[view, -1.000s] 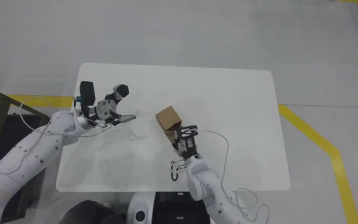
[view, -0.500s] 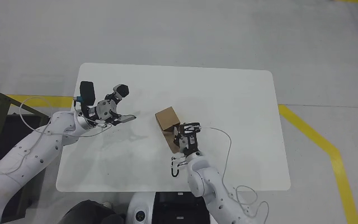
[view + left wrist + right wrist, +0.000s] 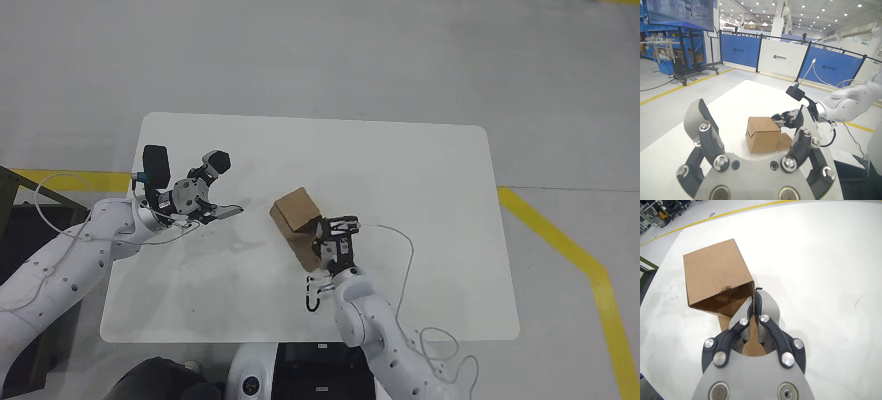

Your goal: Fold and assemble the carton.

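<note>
Carton [image 3: 296, 211] shifts slightly toward your left gripper [image 3: 751, 108], which hangs spread and empty; right gripper [image 3: 754, 296] pinches 1 wall, likely to steady folding.

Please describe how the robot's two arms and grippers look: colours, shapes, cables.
The left arm and right arm have white rounded shells. The left gripper and right gripper have grey metal fingers with black pads, black links and silver screws. A thin white cable loops beside the right arm.
</note>
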Robot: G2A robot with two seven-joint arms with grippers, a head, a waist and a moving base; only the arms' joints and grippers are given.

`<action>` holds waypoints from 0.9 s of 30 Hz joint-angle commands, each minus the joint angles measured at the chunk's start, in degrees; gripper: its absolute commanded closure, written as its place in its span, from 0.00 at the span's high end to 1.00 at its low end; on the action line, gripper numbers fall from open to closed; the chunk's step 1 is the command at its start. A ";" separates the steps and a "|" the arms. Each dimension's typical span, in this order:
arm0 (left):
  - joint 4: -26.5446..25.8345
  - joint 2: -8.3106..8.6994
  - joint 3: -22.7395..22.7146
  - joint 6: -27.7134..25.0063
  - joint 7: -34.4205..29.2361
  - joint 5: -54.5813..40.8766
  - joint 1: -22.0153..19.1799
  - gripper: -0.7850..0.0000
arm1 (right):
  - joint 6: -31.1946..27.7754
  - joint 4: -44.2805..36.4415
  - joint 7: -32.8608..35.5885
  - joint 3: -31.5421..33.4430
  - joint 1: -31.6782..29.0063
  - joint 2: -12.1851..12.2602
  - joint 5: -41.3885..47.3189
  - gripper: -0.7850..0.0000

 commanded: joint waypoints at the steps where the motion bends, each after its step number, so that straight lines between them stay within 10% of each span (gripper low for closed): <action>1: 0.00 0.00 0.00 0.00 0.00 0.00 0.00 1.00 | -2.68 -1.61 0.87 0.00 -0.18 0.47 -3.20 0.00; 13: 0.13 0.86 -4.98 -10.56 -1.13 11.51 -0.65 1.00 | -21.31 -14.18 14.37 5.39 -0.98 3.88 -15.94 0.00; 27: -8.07 3.72 -8.26 -5.15 6.76 30.33 4.11 1.00 | -28.56 -16.41 23.87 9.06 2.71 4.59 -10.03 0.00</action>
